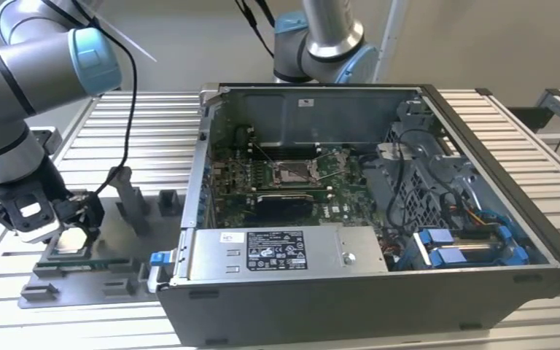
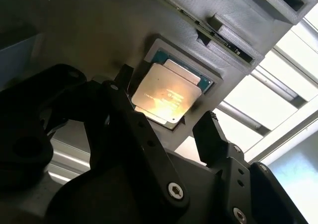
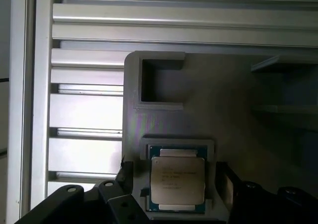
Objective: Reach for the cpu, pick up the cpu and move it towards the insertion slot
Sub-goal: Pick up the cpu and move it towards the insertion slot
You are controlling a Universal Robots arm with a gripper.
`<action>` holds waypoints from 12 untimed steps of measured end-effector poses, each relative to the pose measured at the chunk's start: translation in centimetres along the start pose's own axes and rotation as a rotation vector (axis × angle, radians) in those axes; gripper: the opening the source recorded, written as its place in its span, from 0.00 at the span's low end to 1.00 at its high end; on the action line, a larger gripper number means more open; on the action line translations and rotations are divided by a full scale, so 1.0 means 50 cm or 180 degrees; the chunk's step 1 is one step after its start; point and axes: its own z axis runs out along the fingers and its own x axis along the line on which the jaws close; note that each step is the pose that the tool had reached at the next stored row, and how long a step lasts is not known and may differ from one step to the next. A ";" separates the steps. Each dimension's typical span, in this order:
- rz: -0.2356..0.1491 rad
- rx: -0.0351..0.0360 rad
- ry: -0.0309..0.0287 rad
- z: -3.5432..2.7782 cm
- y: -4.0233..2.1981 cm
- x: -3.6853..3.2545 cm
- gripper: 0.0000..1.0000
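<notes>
Tool point(image 1: 71, 235) hovered at the exterior view's left, spread either side of the cpu point(image 3: 177, 181) — chip seated flat in the grey fixture point(image 3: 198, 95). I'd centre up and squeeze the edges evenly, no tilt. Insertion slot point(image 1: 294, 172) sat well apart, rightward.

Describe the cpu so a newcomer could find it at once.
At the exterior view's left of the open computer case lies a grey fixture plate, with the gripper low over it. Between its open fingers, in a square recess, sits the cpu: thin, flat, silver-topped, unlike the grey plastic blocks around it.
</notes>
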 end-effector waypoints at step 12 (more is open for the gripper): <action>0.0000 0.0000 0.0000 0.000 0.000 0.000 0.00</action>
